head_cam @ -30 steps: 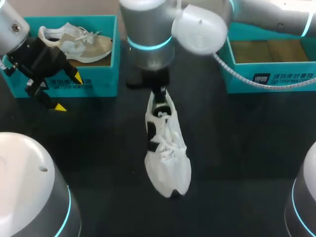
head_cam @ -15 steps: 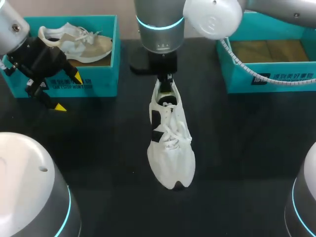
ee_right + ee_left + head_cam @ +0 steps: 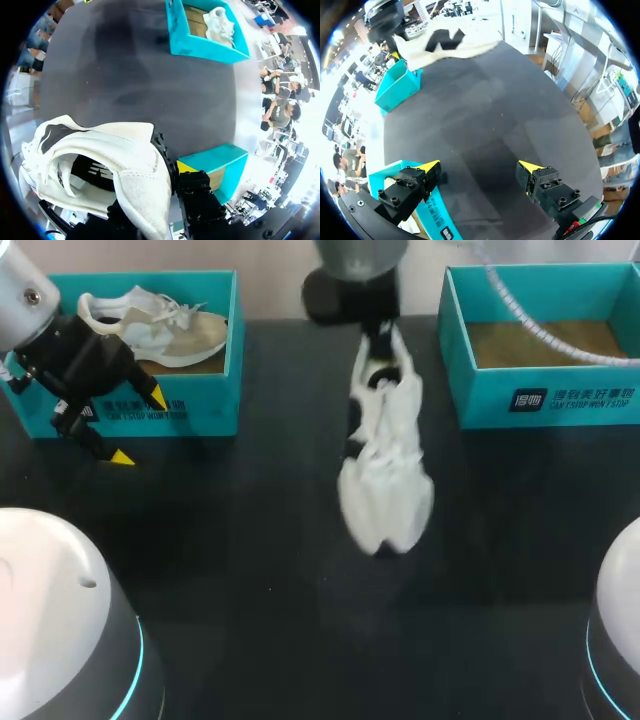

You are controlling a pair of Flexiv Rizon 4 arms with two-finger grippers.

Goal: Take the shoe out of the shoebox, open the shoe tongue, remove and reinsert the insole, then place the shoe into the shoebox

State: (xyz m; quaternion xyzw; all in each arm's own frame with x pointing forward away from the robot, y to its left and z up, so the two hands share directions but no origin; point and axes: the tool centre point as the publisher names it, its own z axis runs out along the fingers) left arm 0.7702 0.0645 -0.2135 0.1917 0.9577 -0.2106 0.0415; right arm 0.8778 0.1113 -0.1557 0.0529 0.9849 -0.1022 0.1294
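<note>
1. Yellow tips of our left gripper (image 3: 139, 427) stand wide apart with nothing between them. It hangs over the black table (image 3: 250, 560), just in front of the left shoebox (image 3: 185, 405), and has no part in the work.
2. Farther out, the white shoe (image 3: 385, 465) is outside both boxes, with its toe towards us and its heel raised. We cannot tell whether the toe touches the table.
3. At the heel, our right gripper (image 3: 377, 338) is clamped on the shoe's collar. The right wrist view shows one finger pressed against the outside of the heel, and the other seems to sit inside the opening.
4. Beyond, the right shoebox (image 3: 545, 400) stands beside the shoe with only its brown floor showing, while the left shoebox holds a beige shoe (image 3: 165, 328).
5. We judge that taking the shoe out is done and boxing it is left. The laces look done up, and the black insole can be seen inside the shoe, but we cannot tell whether the tongue and insole steps remain too.
</note>
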